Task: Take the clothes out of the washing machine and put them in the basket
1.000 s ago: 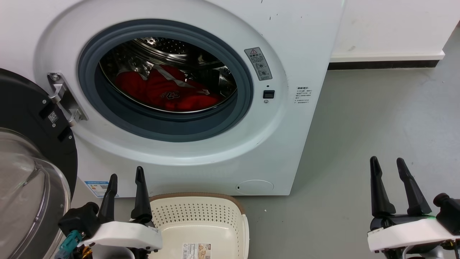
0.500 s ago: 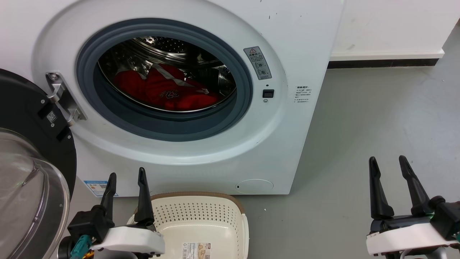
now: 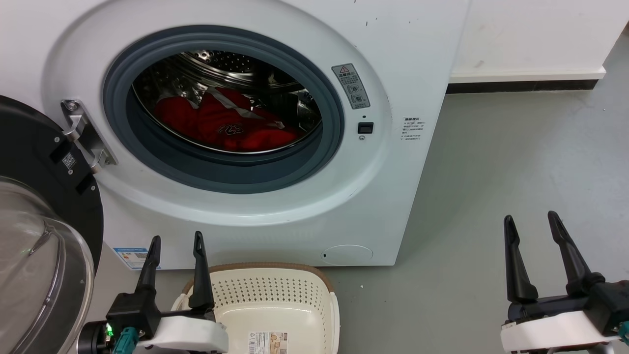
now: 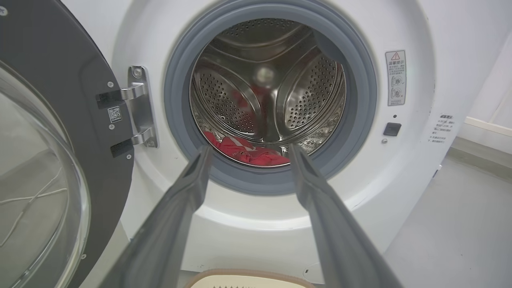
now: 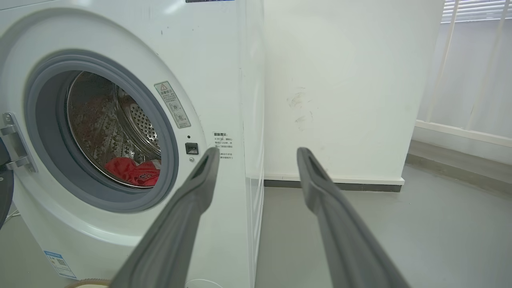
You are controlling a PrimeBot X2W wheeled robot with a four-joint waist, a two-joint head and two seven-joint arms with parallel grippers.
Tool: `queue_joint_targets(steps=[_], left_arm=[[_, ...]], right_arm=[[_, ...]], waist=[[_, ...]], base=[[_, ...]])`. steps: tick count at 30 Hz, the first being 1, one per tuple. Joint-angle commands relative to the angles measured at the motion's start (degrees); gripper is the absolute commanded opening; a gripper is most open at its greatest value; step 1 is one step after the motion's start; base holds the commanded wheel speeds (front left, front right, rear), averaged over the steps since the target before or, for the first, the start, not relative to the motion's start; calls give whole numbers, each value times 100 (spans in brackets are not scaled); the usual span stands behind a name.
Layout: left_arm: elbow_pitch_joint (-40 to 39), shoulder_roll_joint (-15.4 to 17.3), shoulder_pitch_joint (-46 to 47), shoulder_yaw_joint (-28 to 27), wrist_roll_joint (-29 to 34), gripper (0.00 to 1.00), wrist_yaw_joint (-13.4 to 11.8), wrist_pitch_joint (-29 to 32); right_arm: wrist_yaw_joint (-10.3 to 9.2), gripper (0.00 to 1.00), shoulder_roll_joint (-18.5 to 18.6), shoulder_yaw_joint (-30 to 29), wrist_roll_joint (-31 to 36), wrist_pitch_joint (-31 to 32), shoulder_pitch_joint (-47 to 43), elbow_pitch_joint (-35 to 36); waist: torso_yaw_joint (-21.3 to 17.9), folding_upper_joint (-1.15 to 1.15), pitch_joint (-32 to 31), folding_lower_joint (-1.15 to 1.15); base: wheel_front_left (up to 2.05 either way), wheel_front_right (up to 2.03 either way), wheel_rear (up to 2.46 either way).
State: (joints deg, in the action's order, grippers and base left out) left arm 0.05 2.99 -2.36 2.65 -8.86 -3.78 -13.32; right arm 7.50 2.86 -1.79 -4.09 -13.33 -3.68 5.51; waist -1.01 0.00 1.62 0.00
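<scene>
The red clothes (image 3: 228,125) lie at the bottom of the steel drum of the white washing machine (image 3: 393,59), whose door (image 3: 29,206) hangs open at the left. In the wrist views the clothes (image 4: 244,150) (image 5: 134,172) show low inside the porthole. The cream basket (image 3: 322,285) sits on the floor in front of the machine, with its rim (image 4: 248,276) at the bottom of the left wrist view. My left gripper (image 3: 177,241) (image 4: 248,152) is open just left of the basket, empty. My right gripper (image 3: 530,221) (image 5: 258,154) is open over the floor at the lower right, holding nothing.
Grey floor (image 3: 516,157) stretches to the right of the machine up to a white wall with a dark skirting (image 3: 521,88). The open door's glass bowl (image 3: 44,255) bulges out close to my left arm. A curtain (image 5: 472,60) hangs at the far right.
Both grippers have turned slightly in the head view, and the left fingers have stayed wide open. The clothes and basket have not moved.
</scene>
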Motion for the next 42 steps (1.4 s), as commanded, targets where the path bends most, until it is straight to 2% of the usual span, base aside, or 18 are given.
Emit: queue_joint_targets(steps=[1,16,35,42], left_arm=[[-35,-3,-56,6,125,100,-25,-48],[-59,-12,-181,6,730,100,-123,-201],[40,-14,-206,15,634,100,-140,-191],[183,-12,-109,-39,553,100,-71,-191]], right_arm=[[-2,100,4,15,101,-46,-67,51],[-3,100,2,53,617,-195,-166,117],[-3,100,2,50,458,-188,-165,-48],[-3,100,1,75,493,-188,-115,-35]], waist=[[-1,0,1,0],[-34,0,8,0],[-30,0,-8,0],[-45,0,35,0]], base=[[0,0,0],[0,0,0],[0,0,0],[0,0,0]])
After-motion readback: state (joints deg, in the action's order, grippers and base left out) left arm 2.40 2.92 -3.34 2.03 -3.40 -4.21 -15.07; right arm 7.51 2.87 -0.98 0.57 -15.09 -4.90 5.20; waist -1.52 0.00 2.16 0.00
